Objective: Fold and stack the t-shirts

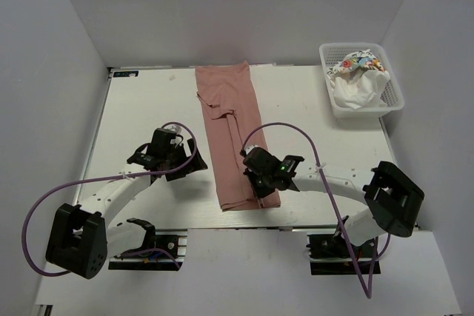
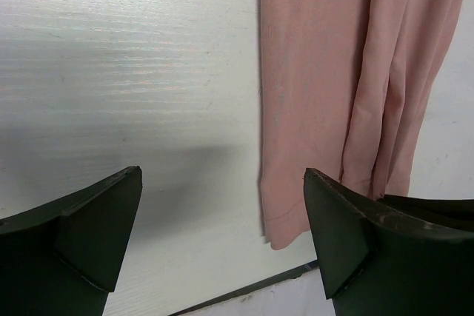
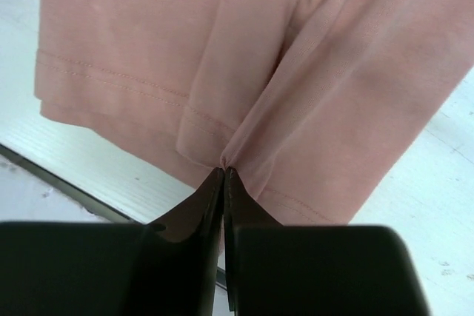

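Note:
A dusty pink t-shirt lies folded into a long narrow strip down the middle of the table. My right gripper is shut on a pinch of the pink t-shirt's near hem, its tips pressed together on the cloth. My left gripper is open and empty just left of the strip; no cloth lies between its fingers. A white t-shirt and one with multicoloured print lie crumpled in the basket.
A white plastic lattice basket stands at the far right corner of the table. The table's near edge runs just below the shirt's hem. White walls enclose the table on three sides.

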Tool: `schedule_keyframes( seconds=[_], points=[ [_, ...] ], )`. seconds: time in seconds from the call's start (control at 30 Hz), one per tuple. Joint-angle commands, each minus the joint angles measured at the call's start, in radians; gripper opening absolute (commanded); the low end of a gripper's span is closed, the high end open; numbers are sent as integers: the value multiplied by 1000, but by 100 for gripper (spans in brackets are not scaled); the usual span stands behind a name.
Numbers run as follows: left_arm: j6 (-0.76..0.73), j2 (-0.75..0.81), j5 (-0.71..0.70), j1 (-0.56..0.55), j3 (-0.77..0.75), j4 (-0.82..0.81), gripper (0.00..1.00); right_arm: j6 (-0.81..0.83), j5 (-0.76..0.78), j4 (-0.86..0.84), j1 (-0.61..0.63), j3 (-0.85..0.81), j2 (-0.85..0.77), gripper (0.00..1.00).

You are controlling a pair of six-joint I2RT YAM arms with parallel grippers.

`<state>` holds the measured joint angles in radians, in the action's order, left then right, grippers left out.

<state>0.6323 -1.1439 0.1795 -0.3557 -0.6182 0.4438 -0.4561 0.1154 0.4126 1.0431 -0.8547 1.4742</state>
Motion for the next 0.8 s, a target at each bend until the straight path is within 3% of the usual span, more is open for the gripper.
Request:
schedule_keyframes(
  seconds=[0.0, 0.13, 0.33, 0.4, 0.43, 0.6, 0.77],
  points=[
    [-6, 16, 6, -2, -34, -7, 100, 13, -49, -28, 3, -30, -3, 9],
    [-16, 16, 15, -2, -43, -7, 100, 26, -77, -38, 5, -35, 23, 31],
    [-16, 7, 26, -2, -43, -7, 100, 100, -206, -101, 9, -38, 49, 42],
    [-26, 7, 26, -2, -52, 4, 100, 137, -253, -101, 11, -55, 75, 63],
    [-26, 7, 17, -2, -52, 4, 100, 145, -264, -103, 11, -56, 87, 90],
    [-26, -2, 48, -2, -83, 18, 100, 155, -315, -121, 8, -61, 117, 90],
    [-36, -11, 57, -2, -92, 18, 100, 146, -324, -212, 0, 0, -20, 90]
  ],
)
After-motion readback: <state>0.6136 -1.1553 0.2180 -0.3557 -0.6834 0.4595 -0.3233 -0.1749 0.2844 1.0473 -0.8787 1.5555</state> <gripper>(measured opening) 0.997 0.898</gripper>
